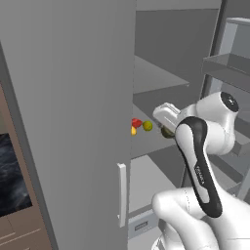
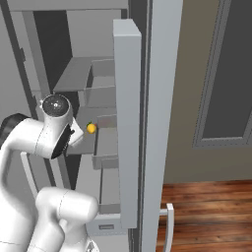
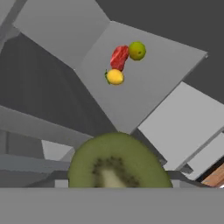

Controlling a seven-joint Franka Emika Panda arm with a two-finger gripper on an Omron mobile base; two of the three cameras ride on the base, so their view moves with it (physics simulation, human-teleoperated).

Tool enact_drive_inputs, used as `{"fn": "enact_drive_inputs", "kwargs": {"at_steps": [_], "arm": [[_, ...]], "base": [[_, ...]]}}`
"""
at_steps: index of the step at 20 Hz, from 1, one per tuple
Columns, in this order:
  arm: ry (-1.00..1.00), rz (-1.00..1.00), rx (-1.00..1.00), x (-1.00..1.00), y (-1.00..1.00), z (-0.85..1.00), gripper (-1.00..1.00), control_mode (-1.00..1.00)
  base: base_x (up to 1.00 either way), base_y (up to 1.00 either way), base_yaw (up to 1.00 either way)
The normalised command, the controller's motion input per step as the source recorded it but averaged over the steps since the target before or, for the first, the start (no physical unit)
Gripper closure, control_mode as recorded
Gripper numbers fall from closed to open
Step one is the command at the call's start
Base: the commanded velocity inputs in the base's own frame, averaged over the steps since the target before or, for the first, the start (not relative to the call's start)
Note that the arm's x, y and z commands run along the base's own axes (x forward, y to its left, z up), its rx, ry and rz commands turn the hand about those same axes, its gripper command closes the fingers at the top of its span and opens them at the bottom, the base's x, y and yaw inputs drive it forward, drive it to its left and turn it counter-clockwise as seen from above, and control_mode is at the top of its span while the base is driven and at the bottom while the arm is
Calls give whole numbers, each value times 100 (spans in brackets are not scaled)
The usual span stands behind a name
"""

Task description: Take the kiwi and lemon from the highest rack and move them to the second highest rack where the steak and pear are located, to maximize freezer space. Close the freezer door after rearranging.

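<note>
the small olive-brown kiwi (image 3: pixel 117 161), cut face green, is clamped in the two-finger gripper (image 1: pixel 167 131) above the flat grey second highest rack (image 3: pixel 148 92). the round orange-yellow lemon (image 3: pixel 115 77) is already laid there, touching the red steak (image 3: pixel 119 57) beside the greenish-yellow pear (image 3: pixel 137 50), towards the rack's back. the kiwi is yet to be set down and the grey freezer door (image 1: pixel 73 117) closed.

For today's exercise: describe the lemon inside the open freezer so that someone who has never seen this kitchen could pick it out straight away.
Look into the open grey freezer at the shelf board that carries three small items in a cluster. The lemon lies at one end of that cluster, against the red steak, with the pear at the steak's other end. It is the deep orange-yellow ball; the pear is paler and greener.
</note>
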Motion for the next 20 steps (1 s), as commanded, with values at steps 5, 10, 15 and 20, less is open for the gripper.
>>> {"fn": "enact_drive_inputs", "kwargs": {"at_steps": [5,10,15,20], "arm": [[16,-1,-6,29,-3,-51,100,-100],[5,-11,-4,57,0,-50,100,-100],[1,-2,-1,67,-1,-52,100,-100],[7,0,0,78,0,-45,100,-100]], "base": [[0,0,0],[0,0,0],[0,0,0],[0,0,0]]}}
